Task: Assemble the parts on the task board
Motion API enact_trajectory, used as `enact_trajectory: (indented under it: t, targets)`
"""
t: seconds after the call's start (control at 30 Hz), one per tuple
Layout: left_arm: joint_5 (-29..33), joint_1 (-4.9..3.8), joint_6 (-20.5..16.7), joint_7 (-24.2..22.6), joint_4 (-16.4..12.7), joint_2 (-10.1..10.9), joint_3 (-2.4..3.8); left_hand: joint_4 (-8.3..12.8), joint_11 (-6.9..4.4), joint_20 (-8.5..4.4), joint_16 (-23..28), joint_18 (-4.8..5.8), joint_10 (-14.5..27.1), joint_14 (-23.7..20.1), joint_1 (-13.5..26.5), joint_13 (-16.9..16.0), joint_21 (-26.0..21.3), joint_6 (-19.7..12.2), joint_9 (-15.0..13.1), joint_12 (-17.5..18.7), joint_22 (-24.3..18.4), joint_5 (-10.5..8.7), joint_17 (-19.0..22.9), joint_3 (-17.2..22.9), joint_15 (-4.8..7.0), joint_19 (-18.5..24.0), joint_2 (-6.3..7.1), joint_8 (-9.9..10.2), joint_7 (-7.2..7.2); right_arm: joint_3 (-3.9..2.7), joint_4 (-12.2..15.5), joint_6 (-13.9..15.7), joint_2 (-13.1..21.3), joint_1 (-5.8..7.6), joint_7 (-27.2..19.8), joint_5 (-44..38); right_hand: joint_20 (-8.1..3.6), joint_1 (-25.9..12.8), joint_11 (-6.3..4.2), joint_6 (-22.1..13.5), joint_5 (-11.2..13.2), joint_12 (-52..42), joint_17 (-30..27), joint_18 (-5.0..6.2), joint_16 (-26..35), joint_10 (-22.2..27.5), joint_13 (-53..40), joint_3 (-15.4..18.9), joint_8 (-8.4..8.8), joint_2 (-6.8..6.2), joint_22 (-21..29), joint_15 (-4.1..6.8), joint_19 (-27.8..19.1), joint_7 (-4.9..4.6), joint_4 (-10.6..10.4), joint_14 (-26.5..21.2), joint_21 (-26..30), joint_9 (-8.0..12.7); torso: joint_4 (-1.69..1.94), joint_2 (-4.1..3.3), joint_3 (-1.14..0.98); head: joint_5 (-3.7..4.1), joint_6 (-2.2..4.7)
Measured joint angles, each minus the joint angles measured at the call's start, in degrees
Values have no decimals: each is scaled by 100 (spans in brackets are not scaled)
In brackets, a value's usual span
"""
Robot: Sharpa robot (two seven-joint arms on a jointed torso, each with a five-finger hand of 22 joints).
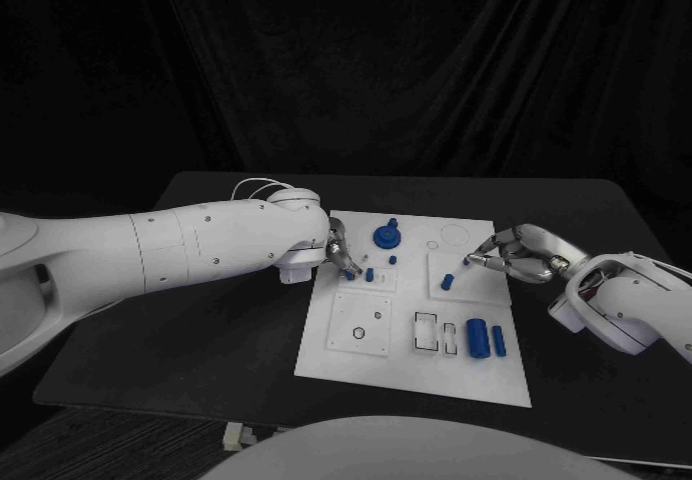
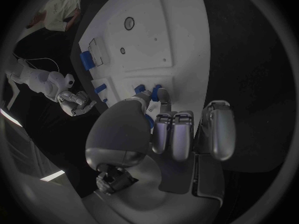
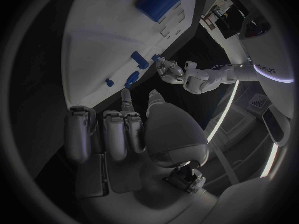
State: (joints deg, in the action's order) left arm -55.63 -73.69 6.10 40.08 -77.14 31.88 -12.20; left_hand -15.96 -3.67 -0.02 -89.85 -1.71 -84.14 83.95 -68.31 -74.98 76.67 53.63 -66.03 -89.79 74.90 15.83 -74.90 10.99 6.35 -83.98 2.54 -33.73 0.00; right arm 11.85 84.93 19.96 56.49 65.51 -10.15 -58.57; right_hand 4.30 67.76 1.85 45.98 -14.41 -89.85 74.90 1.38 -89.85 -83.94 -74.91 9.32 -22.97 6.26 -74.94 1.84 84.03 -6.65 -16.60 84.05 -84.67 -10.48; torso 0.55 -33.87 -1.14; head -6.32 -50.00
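From the head view I see the task board (image 1: pixel 411 340) lying in the middle of the black table (image 1: pixel 188 340), with both arms brought in from opposite sides so each can work its own half. My left hand (image 1: pixel 336 250) sits over the board's left edge, fingers drawn down together toward a small blue peg (image 1: pixel 369 273). I judge they are pinching or steadying it, but I cannot tell for sure from here. Just beyond stands the round blue knob (image 1: pixel 387 237), untouched. My right hand (image 1: pixel 522 256) hovers at the board's right edge, fingers curled in with the tips close together near a small blue piece (image 1: pixel 466 261). Whether it holds that piece I cannot tell. Another blue peg (image 1: pixel 447 282) stands nearby, and two blue blocks (image 1: pixel 486 338) lie side by side near the board's near edge, probably waiting for their slots.

In the left wrist view, my left hand (image 2: pixel 177 129) has its index finger reaching out toward the thumb and its outer finger standing apart, the thumb tip reaching against a blue peg (image 2: pixel 156 90) on the board (image 2: pixel 143 40). That looks like a pause rather than a push or a lift.

In the right wrist view, my right hand (image 3: pixel 134 129) keeps its fingers (image 3: pixel 115 132) together and bent, close to the board's edge (image 3: pixel 93 50). I see nothing plainly between them.
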Motion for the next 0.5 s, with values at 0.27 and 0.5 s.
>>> enact_trajectory:
  t: [0.27,0.5]
  targets:
    - [-1,0,18,-1,18,-3,0,-26,0,0,0,0,0,0,-26,0,-23,-174,18,0,0,101,0,26,0,0,-27,133,30,0,-1,-4,-2,-2,1,0,0,0,0,0,-22,0,0,0,0,0,0,0,0,0,0,0,0,0,0,0,0,0,-2,0,-1,-3,0]
    - [-1,1,22,-15,39,-13,0,-24,0,0,0,0,0,0,-82,0,-23,-174,184,0,0,280,0,87,0,0,-48,319,31,0,-3,-7,-5,-5,1,0,0,0,0,0,-22,0,0,0,0,0,0,0,0,0,1,0,0,0,0,0,0,0,-2,1,-1,-3,0]
